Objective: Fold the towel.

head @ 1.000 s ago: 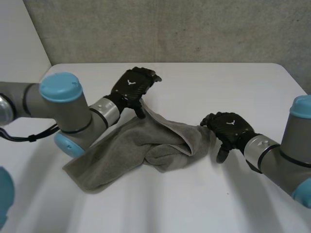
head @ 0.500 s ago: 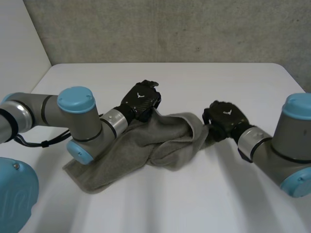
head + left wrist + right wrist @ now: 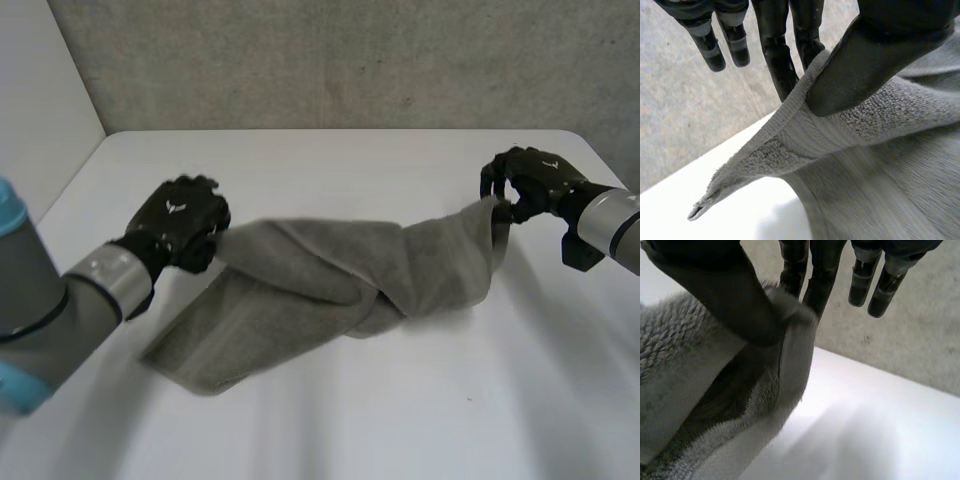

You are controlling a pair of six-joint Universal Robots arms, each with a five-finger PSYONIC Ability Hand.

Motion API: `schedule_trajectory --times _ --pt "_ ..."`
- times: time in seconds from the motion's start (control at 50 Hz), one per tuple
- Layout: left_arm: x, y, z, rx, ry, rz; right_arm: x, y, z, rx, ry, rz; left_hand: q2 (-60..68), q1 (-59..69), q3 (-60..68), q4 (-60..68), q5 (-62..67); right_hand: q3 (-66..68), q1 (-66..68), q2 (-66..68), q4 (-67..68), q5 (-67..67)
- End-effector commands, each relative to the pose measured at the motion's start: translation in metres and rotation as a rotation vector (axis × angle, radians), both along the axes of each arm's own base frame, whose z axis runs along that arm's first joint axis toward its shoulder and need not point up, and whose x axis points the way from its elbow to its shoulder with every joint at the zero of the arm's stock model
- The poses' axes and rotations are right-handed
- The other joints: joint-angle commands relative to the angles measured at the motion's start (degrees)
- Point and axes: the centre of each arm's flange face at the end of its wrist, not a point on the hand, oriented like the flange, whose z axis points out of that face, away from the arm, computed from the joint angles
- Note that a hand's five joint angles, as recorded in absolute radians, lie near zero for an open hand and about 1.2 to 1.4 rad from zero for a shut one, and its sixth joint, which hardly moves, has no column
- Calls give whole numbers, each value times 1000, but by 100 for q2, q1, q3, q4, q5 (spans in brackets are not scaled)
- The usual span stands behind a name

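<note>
A grey towel (image 3: 330, 275) stretches across the white table, twisted and bunched in its middle. My left hand (image 3: 182, 222) grips its left end; in the left wrist view the thumb (image 3: 875, 60) pinches the towel's hem (image 3: 790, 130) against the fingers. My right hand (image 3: 527, 185) holds the towel's right end lifted off the table; in the right wrist view its thumb (image 3: 720, 290) presses the towel's edge (image 3: 785, 365) against the fingers. A loose flap of the towel (image 3: 200, 350) lies flat toward the table's front.
The white table (image 3: 400, 420) has bare room in front of and behind the towel. A grey wall (image 3: 350, 60) runs along the far edge. My left arm (image 3: 50, 310) reaches in low at the left.
Both hands have closed on the towel's ends and pulled apart, the left moving left and the right moving right and back, drawing the bunched towel out long.
</note>
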Motion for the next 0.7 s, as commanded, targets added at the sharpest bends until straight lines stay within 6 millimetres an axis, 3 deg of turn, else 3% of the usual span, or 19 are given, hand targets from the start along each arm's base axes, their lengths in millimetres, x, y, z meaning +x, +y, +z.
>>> schedule_trajectory --times 0.02,0.08,0.16,0.2,0.26,0.28,0.32,0.34,0.38,0.44,0.58,0.66,0.7 --pt "-3 38 -19 97 -30 -44 -5 2 -28 124 43 -86 448 556 -296 -336 374 -249 -5420 -5402 -437 -5428" --pt "-11 48 -23 118 -40 -75 -8 9 -29 136 64 -127 448 556 -296 -336 374 -249 -5420 -5402 -437 -5428" --pt "-12 47 -23 120 -41 -75 -11 22 -19 121 72 -155 448 556 -296 -336 374 -249 -5420 -5402 -437 -5428" --pt "-10 43 -22 116 -38 -67 -11 40 -5 75 67 -155 448 556 -296 -336 374 -249 -5420 -5402 -437 -5428" --pt "-4 34 -21 112 -30 -39 -5 63 -1 36 62 -130 448 556 -296 -336 374 -249 -5420 -5402 -437 -5428" --pt "0 29 -20 112 -28 -20 -5 64 -1 35 62 -130 448 556 -296 -336 374 -249 -5420 -5402 -437 -5428" --pt "3 25 -20 111 -26 -6 6 91 -3 6 65 -78 448 556 -296 -336 374 -249 -5420 -5402 -437 -5428" --pt "3 25 -20 111 -26 -6 6 91 -3 6 65 -77 448 556 -296 -336 374 -249 -5420 -5402 -437 -5428" --pt "6 21 -18 112 -22 7 12 112 -11 -11 94 -43 448 556 -296 -336 374 -249 -5420 -5402 -437 -5428" --pt "6 21 -18 120 -21 10 14 124 -19 -43 145 -22 448 556 -296 -336 374 -249 -5420 -5402 -437 -5428" --pt "7 21 -18 124 -22 11 23 130 -34 -85 218 16 448 556 -296 -336 374 -249 -5420 -5402 -437 -5428" --pt "8 21 -19 130 -24 16 26 127 -62 -48 264 11 448 556 -296 -336 374 -249 -5420 -5402 -437 -5428" --pt "10 20 -20 133 -22 24 28 127 -66 -60 277 16 448 556 -296 -336 374 -249 -5420 -5402 -437 -5428"
